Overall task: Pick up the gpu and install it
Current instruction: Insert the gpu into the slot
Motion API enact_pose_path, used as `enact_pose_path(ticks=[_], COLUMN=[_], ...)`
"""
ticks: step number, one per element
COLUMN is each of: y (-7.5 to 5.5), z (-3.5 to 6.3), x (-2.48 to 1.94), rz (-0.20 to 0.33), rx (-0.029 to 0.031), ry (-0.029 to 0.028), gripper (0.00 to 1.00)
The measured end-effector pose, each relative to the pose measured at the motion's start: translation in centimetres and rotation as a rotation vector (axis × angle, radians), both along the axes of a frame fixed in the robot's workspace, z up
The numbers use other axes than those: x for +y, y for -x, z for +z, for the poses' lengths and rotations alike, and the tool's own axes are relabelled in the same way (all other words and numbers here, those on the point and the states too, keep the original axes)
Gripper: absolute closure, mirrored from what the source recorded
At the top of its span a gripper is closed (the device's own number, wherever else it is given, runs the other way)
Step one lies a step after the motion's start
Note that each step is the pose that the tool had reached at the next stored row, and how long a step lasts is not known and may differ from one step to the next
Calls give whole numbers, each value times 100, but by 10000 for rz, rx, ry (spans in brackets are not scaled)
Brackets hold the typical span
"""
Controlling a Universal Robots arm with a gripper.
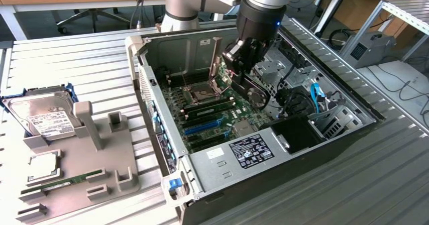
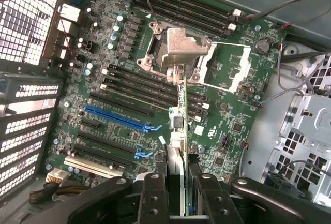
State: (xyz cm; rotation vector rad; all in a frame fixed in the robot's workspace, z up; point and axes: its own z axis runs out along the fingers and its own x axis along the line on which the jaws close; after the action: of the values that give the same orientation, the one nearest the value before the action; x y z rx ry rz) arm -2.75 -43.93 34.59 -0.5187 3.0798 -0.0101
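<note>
While hanging inside the open grey metal computer case, holds the thin green gpu card with black round fan edge-on, black gripper closed on its edge, above the green motherboard, near long blue slot.

Lighting's bright and even, soft light from overhead, no harsh glare. In the exterior view the case goes shadowy under the arm. In the wrist view the motherboard is crisp, the mesh panel blows out white, and the gripper and gpu look dark and slightly soft up close.
</note>
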Motion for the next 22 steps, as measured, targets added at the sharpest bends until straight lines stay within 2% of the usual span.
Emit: enact_pose_path(ticks=[22], y=[0], z=[0], x=[0], rz=[765], rx=[-1], ry=[122], gripper=[73])
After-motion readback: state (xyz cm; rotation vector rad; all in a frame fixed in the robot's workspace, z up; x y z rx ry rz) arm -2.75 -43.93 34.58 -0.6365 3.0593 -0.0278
